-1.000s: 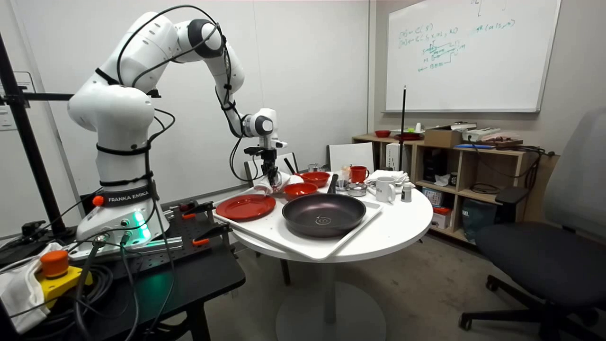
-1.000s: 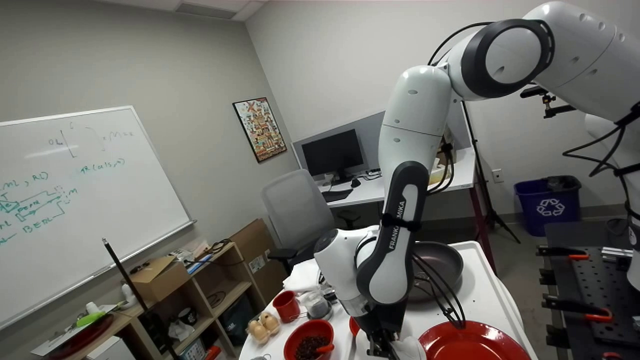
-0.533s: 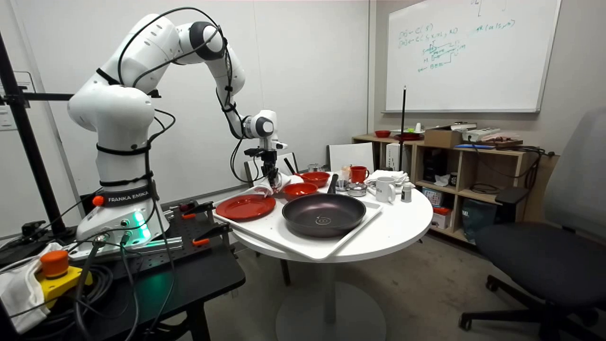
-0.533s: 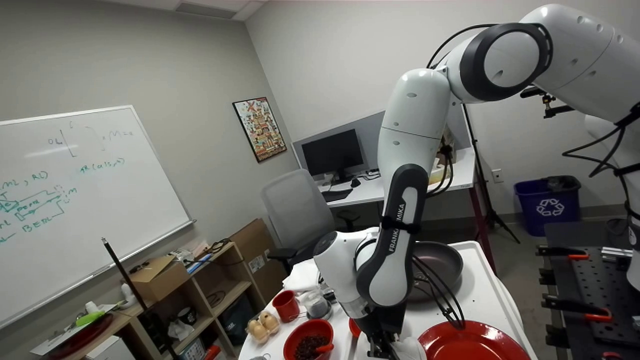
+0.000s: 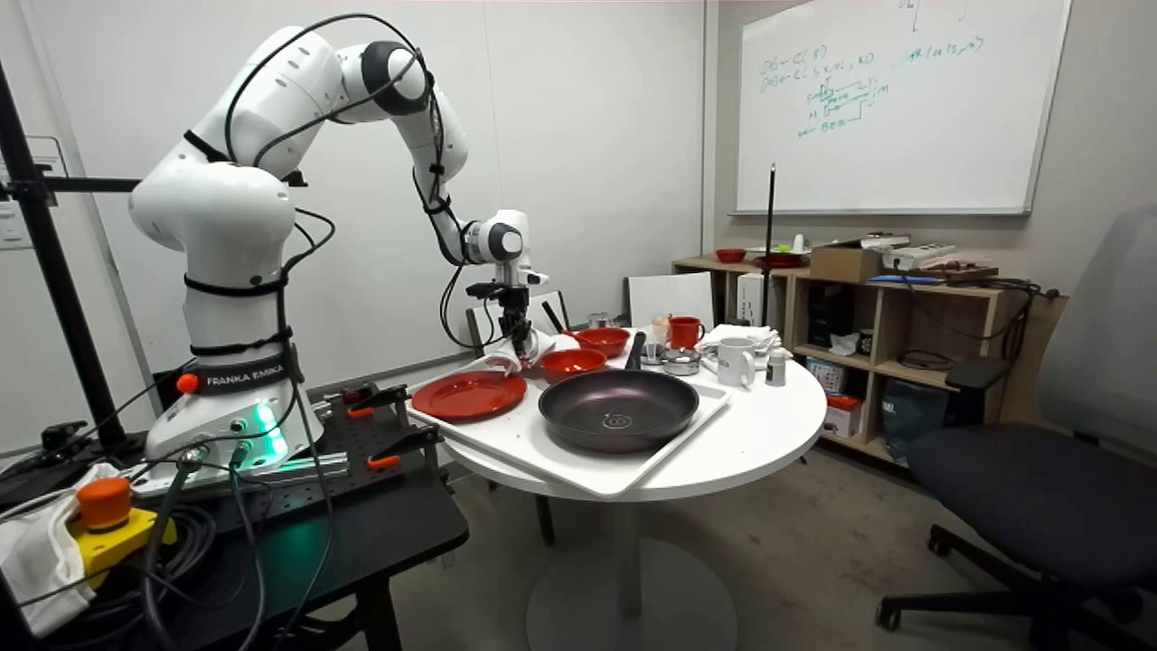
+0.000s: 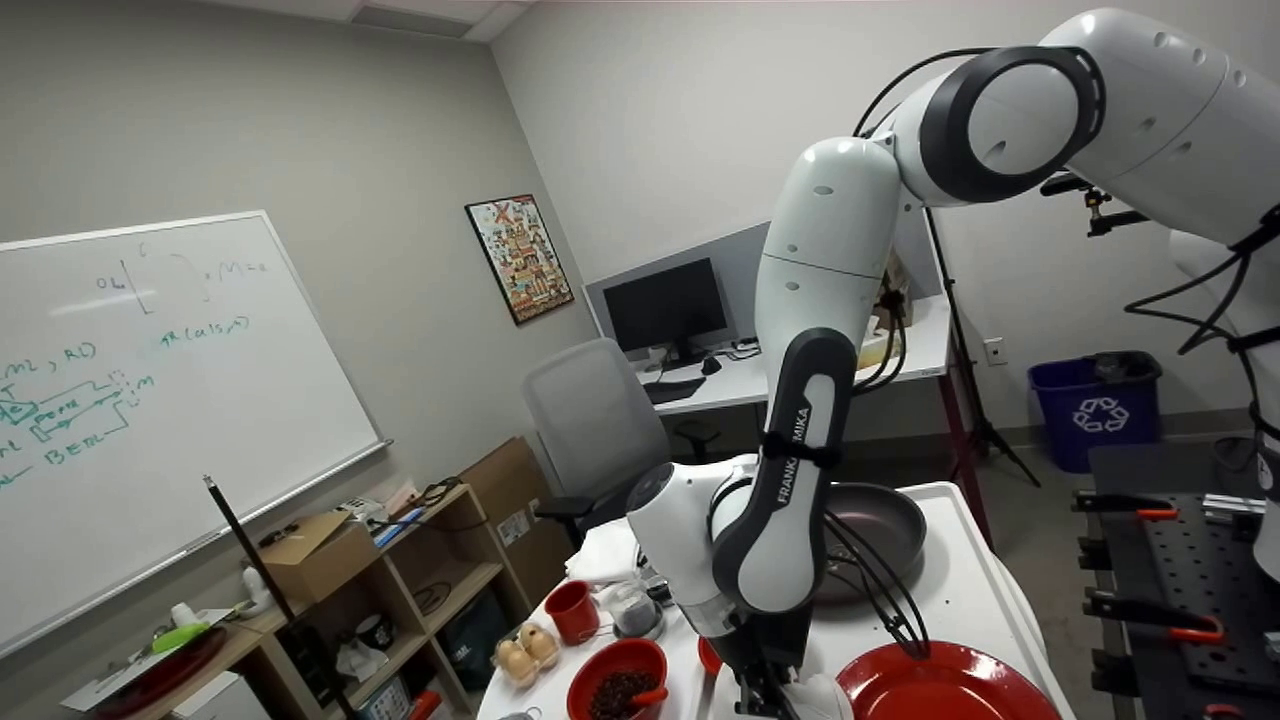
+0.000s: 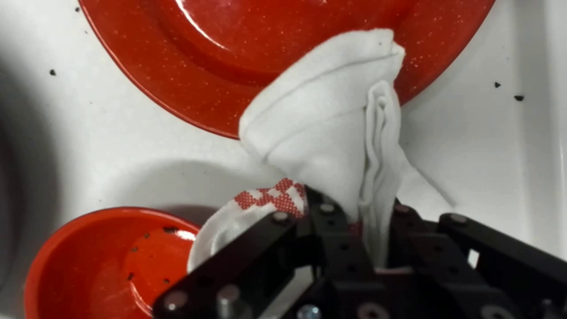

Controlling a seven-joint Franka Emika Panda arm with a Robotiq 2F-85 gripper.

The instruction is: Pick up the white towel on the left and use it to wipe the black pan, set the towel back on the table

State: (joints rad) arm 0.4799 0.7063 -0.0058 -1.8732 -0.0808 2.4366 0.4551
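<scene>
Claw (image 7: 365,215) pinching white towel (image 7: 323,115), red plate (image 5: 469,396) near, black pan (image 5: 619,411) apart on tray (image 5: 533,438)

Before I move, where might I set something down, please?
In an exterior view, open table lies between tray, pale mug and table rim; a narrower tray strip separates red plate from black pan. It's crowded around the gripper, its white towel and a red bowl.
</scene>
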